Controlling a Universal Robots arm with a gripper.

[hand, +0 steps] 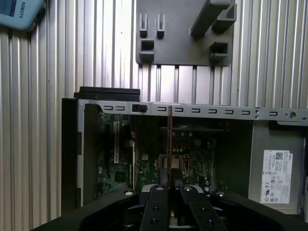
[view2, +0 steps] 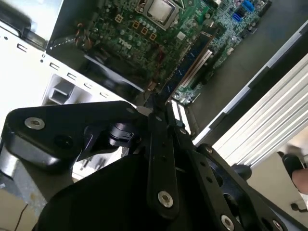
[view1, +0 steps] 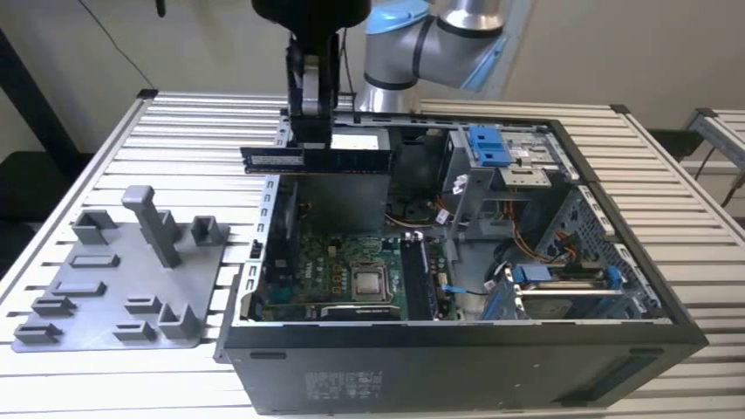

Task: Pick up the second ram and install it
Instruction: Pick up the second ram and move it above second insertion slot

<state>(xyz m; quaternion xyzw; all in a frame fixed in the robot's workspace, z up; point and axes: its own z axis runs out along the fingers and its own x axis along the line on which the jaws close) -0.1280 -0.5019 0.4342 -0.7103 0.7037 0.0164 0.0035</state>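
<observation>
The tool (view1: 310, 144) is clamped on the ram (view1: 355, 161), gripping it near the middle. The ram hangs level and on edge above the open case (view1: 466, 336), over the motherboard (view1: 349, 279). The arm (view1: 442, 35) reaches in over the case, tool pointing straight down. A gray holder plate (view1: 117, 288) lies on the desk (view1: 209, 118) beside the case.

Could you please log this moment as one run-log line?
pincer: shut on second ram | position: held level above open computer case | install: not yet seated

Second ram's (hand: 170, 139) gripped stretch behind hand (hand: 172, 186)
</observation>
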